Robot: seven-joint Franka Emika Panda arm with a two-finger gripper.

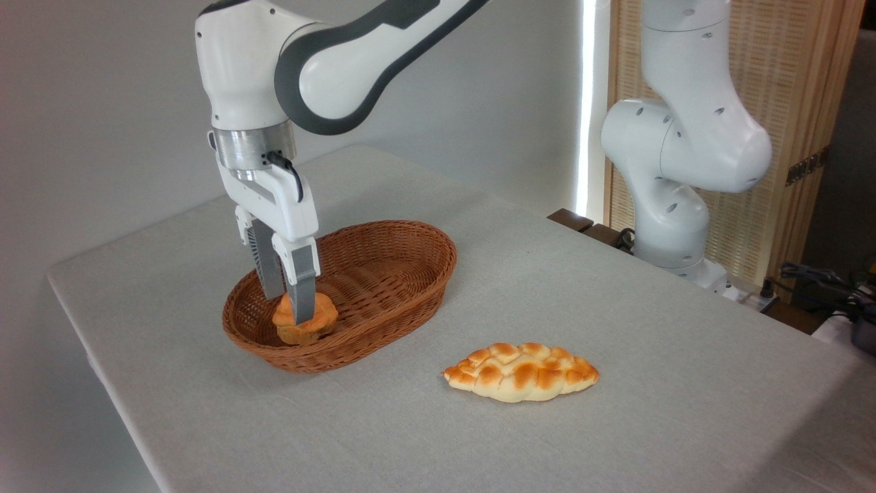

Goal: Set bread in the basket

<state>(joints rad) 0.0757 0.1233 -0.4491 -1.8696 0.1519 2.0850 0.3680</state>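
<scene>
Cam view: only one.
Bun [305, 320]: inside basket [400, 236], at its near-left end, prob. resting on the floor.
Claw [287, 311]: fingers straddle bun, wide open; bun released.
Loaf [521, 371]: right of basket, well apart, not part of job.

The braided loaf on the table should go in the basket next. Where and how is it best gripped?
Probably across the narrow middle of the braided loaf, coming straight down from above. It lies flat on the table with its long axis running left to right and tapered ends, so the fingers should close front to back.
</scene>
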